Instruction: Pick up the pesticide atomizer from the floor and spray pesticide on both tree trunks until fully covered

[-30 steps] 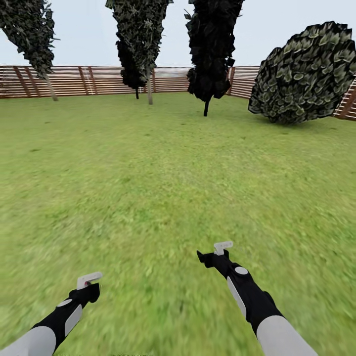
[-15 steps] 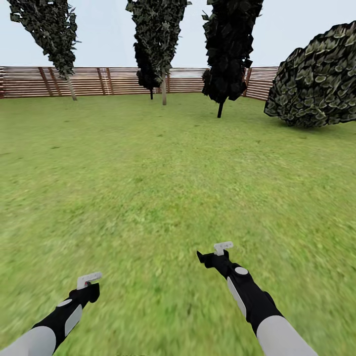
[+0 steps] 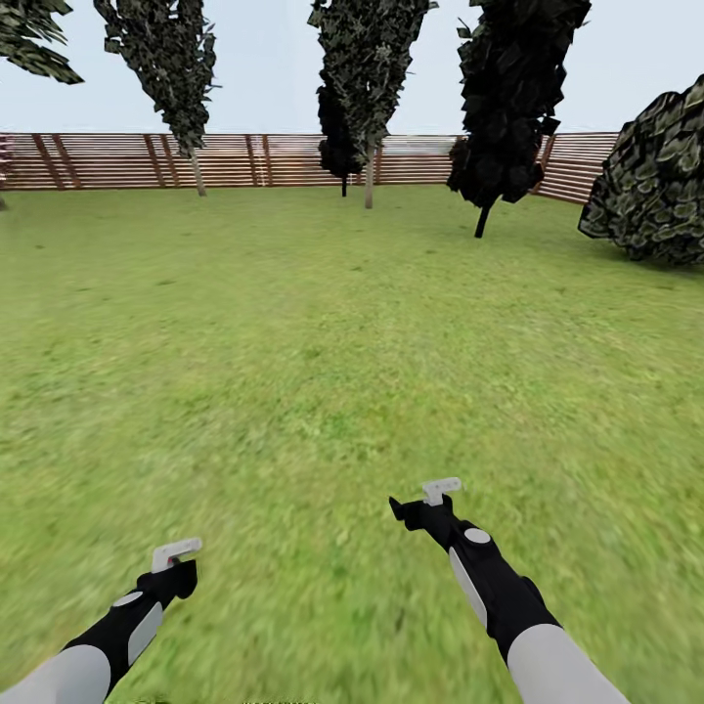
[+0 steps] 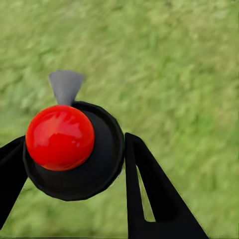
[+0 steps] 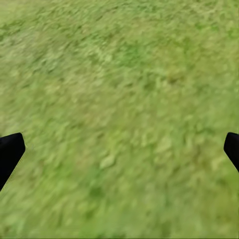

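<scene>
Ahead, open lawn (image 3: pixel 323 323); right tool (image 5: pixel 119 149) spread wide, left tool (image 4: pixel 69 159) pinching a red-capped black sprayer (image 4: pixel 69 144).

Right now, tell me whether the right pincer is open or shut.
Open: in the right wrist view the right pincer's black fingertips stand far apart, with lawn and nothing held between them.
</scene>
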Tool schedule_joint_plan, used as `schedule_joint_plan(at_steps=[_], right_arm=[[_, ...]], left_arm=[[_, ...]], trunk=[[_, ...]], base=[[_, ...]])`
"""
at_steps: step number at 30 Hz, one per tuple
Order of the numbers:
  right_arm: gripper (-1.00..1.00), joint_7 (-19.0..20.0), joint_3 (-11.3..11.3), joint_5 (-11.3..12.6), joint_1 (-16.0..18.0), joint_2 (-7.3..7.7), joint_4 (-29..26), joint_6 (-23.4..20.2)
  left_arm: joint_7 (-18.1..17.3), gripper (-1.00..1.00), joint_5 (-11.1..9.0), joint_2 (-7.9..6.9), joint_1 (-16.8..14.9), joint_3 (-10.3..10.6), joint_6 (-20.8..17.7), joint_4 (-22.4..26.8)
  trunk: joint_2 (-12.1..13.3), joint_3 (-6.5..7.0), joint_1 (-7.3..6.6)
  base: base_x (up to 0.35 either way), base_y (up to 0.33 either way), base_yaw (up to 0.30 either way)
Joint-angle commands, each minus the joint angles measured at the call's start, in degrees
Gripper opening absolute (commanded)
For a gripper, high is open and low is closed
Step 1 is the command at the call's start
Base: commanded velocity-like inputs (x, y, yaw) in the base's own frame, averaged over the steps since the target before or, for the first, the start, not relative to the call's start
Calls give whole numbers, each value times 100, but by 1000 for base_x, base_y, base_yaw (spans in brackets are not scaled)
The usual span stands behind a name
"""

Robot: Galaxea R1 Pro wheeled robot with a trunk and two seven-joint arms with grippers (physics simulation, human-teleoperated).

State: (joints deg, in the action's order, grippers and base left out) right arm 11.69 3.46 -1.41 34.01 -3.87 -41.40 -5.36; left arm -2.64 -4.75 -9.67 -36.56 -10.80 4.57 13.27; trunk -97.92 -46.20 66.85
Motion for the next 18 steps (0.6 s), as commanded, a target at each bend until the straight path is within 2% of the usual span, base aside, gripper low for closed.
schedule_joint_plan(at_steps=[1,18], right_arm=[[100,0,3,0,0,0,0,0],[100,0,5,0,0,0,0,0]], left_arm=[[1,-100,1,0,0,-1,0,0],[1,-100,1,0,0,-1,1,0]], trunk=[[0,0,0],[0,0,0]], base=[[0,0,278],[0,0,278]])
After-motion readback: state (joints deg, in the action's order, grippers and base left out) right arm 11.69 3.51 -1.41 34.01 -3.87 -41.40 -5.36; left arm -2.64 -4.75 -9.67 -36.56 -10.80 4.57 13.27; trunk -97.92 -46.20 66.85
